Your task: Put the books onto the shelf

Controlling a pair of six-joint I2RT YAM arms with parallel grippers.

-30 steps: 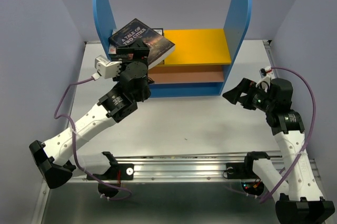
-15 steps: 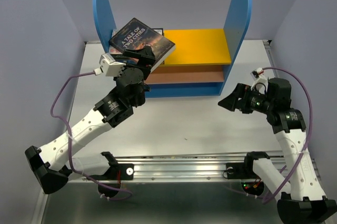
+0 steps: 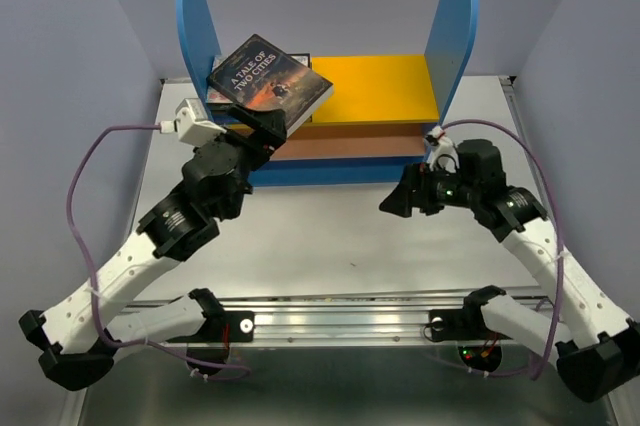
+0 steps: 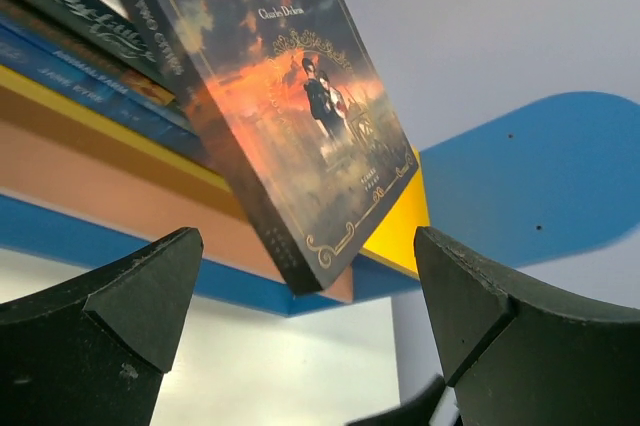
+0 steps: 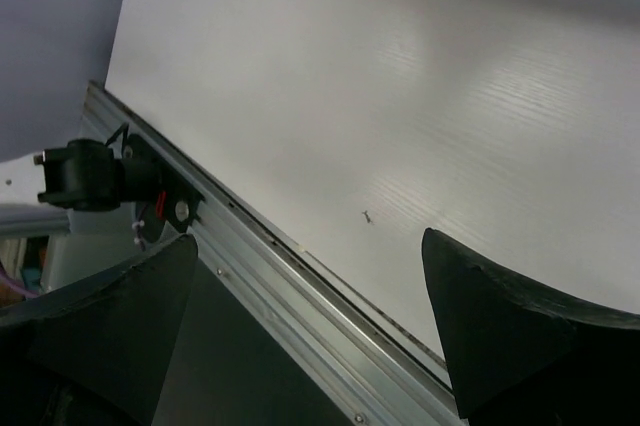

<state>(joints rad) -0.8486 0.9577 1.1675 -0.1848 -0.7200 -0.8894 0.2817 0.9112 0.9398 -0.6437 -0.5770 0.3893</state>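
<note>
The shelf point(image 3: 380, 86) stands at the far middle of the table point(image 3: 330, 236), its back to the wall. The books point(image 3: 268, 78) lie stacked on the left end of its top board, beside the left side panel point(image 3: 197, 21). The top book point(image 4: 290, 126) lies askew, with one corner past the front edge. The left gripper point(image 3: 264, 126) is just before that corner, and the right gripper point(image 3: 395, 203) is before the shelf's right half. A rail point(image 3: 340, 311) runs along the near edge.

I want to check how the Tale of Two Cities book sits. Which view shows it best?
Top external: nearly the whole book shows, lying askew on other books on the yellow board. Left wrist shows only part of its cover, close up; right wrist, nothing.
</note>
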